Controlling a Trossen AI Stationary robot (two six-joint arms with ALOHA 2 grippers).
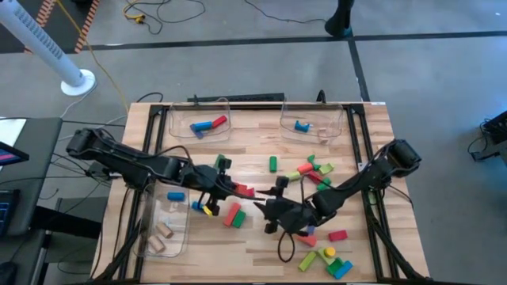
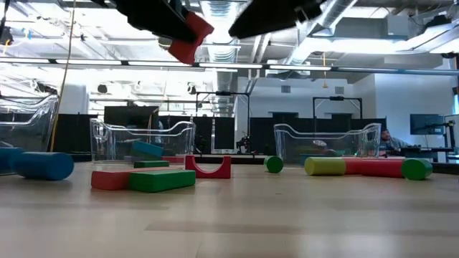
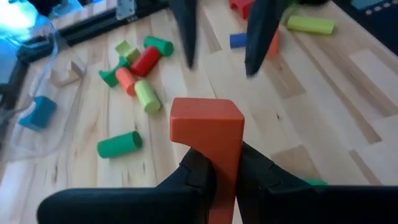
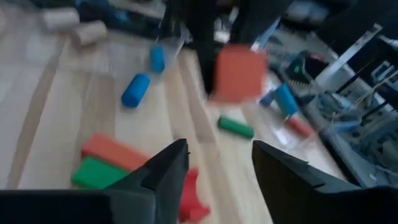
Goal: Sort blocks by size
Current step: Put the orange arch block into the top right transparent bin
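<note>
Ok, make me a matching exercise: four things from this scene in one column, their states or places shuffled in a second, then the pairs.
Column one:
1. left end effector
2. right end effector
3. red arch
4. wooden cylinders

Column two:
A. open, nothing between its fingers
B. lying in a clear bin
C. shut on a red block
D. resting on the table

Pairs: 1-C, 2-A, 3-D, 4-B

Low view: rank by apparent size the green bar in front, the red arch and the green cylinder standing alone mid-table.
1. green bar, largest, though it lies nearest the camera.
2. red arch.
3. green cylinder, smallest; seen end-on, so its length is hidden.
</note>
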